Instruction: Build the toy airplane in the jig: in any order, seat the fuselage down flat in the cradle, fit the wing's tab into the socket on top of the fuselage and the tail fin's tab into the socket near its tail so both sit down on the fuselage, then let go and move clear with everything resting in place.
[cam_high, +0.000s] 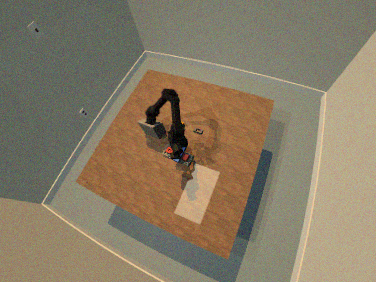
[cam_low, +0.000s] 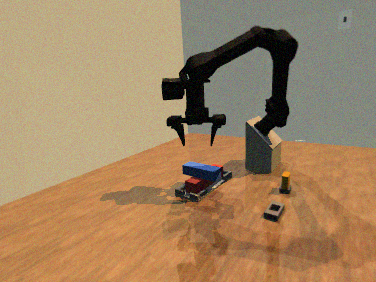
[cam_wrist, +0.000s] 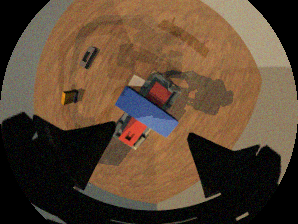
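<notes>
The red fuselage (cam_low: 194, 185) (cam_wrist: 161, 93) lies lengthwise in the dark grey cradle (cam_low: 229, 176). The blue wing (cam_low: 200, 170) (cam_wrist: 145, 111) lies crosswise on top of the fuselage; its tab and the socket under it are hidden, and it looks slightly tilted in the exterior view. The small dark socket near the fuselage's tail shows empty in the wrist view. The orange tail fin (cam_low: 285, 179) (cam_wrist: 65, 97) stands upright in a small dark holder (cam_low: 285, 190), apart from the cradle. My gripper (cam_low: 198, 145) (cam_wrist: 153, 131) is wide open and empty, above the wing and not touching it.
A grey block (cam_low: 274, 211) (cam_wrist: 89, 57) with a dark recess lies near the tail fin. The arm's angled base (cam_low: 260, 155) stands behind the cradle. A pale rectangle (cam_high: 205, 210) lies beyond the cradle in the top view.
</notes>
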